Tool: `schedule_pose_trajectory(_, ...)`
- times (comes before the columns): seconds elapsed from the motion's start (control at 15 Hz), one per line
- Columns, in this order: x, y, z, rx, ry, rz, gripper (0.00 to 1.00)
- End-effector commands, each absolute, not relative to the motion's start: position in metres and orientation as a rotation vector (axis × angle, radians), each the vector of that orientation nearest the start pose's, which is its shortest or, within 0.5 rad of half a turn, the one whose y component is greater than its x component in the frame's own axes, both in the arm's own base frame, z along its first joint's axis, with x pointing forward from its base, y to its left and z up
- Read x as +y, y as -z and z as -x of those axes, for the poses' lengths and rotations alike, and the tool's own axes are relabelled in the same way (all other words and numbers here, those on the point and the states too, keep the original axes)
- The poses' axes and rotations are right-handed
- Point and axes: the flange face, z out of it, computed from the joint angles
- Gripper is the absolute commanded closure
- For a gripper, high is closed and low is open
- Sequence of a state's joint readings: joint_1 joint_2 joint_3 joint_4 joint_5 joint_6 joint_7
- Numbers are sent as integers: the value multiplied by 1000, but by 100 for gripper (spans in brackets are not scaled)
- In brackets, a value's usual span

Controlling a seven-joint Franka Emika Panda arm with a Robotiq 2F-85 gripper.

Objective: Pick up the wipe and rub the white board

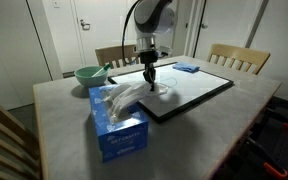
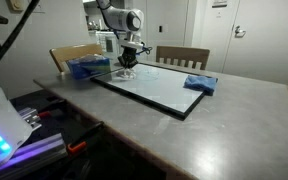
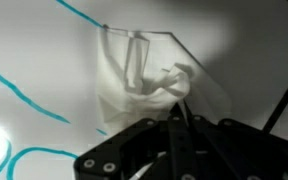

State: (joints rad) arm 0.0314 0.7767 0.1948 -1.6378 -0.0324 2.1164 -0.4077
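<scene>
The white board (image 1: 189, 92) (image 2: 156, 90) lies flat on the table, black-framed, in both exterior views. My gripper (image 1: 150, 80) (image 2: 127, 67) points straight down over the board's end nearest the tissue box. The wrist view shows the jaws closed together with the crumpled white wipe (image 3: 139, 85) pinched at the gripper (image 3: 177, 110) tips. The wipe spreads out on the white board (image 3: 44, 50) surface, among blue pen marks (image 3: 26, 97). In the exterior views the wipe (image 1: 157, 90) (image 2: 126, 73) shows as a small pale lump under the fingers.
A blue tissue box (image 1: 117, 125) (image 2: 87, 67) stands just off the board's end. A folded blue cloth (image 1: 187, 68) (image 2: 200, 84) rests at the board's opposite corner. A green bowl (image 1: 89, 74) sits beside the box. Wooden chairs (image 1: 236, 58) line the far side of the table.
</scene>
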Motion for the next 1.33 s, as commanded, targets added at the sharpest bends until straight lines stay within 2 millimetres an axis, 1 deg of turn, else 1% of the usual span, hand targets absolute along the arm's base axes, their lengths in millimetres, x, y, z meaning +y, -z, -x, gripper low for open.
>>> schedule_pose_trajectory(0.0, 118, -87, -630, -899, -451, 2836, 100)
schedule_pose_trajectory(0.53, 103, -86, -657, -902, -427, 2854, 100)
schedule_pose_trajectory(0.73, 103, -83, -668, -912, -416, 2842, 100)
schedule_pose_trajectory(0.93, 111, -82, -675, -951, -413, 2814, 100)
schedule_pose_trajectory(1.27, 138, -84, -680, -1074, -418, 2733, 100)
